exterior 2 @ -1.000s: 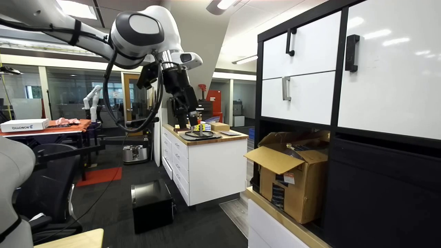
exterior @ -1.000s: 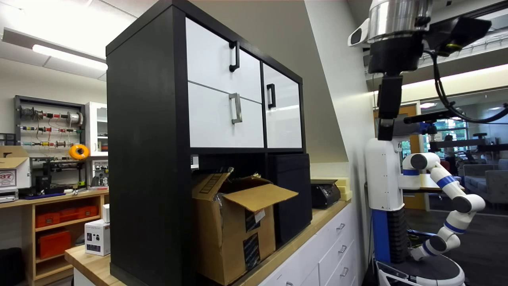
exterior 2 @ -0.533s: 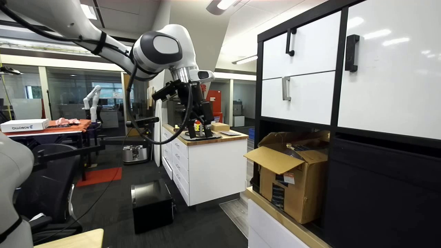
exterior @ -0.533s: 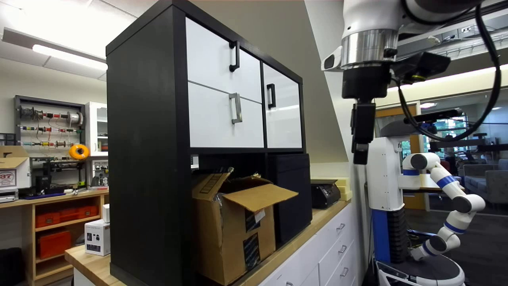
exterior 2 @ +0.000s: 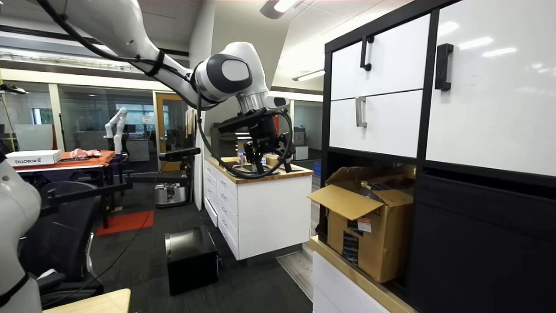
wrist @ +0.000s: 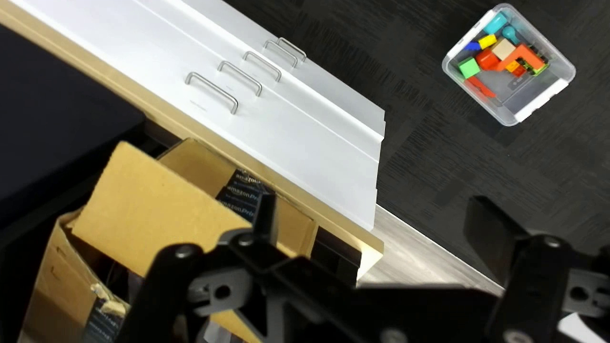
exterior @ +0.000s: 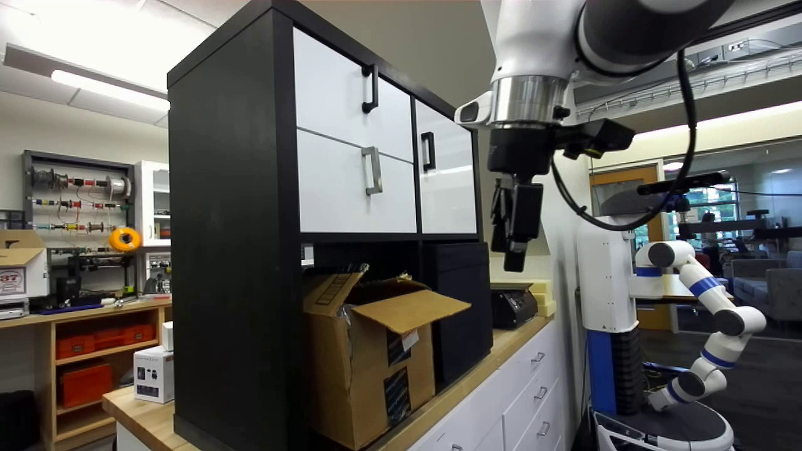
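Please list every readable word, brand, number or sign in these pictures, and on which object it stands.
"amazonPri", end unclear: black tape on the cardboard box.
"ROBOTIQ": white box on the orange-topped table.
"37": white carton, in an exterior view.
Too small or blurred: label on the cardboard box, print on the small white box, letters on the mobile robot.

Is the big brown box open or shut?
Open. The brown box has a front flap sticking outward in both exterior views, and the wrist view shows some of its dark inside.
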Tool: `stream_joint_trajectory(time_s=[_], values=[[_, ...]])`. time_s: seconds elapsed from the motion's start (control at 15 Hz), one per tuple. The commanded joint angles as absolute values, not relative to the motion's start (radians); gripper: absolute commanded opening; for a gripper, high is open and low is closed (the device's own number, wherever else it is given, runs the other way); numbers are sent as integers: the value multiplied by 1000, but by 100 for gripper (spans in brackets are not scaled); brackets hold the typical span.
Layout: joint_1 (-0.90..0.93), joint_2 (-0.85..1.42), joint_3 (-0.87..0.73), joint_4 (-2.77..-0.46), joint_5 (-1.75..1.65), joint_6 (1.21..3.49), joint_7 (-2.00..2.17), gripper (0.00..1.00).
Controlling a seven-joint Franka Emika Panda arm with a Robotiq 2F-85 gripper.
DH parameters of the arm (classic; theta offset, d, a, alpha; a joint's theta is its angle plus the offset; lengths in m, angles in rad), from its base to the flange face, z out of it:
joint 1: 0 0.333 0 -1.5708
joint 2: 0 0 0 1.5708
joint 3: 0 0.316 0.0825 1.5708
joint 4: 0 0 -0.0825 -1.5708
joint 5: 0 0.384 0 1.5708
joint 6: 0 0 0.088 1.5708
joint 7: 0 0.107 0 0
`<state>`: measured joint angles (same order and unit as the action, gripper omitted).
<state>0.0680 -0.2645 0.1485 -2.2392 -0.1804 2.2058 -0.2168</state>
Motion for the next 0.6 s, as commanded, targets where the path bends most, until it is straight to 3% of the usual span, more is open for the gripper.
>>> stream_joint_trajectory(time_s=[0.0, 0.53], values=[[80, -158, 117, -2148, -220, 2262, -298, 100], [83, -155, 116, -2153, -206, 2253, -281, 100]])
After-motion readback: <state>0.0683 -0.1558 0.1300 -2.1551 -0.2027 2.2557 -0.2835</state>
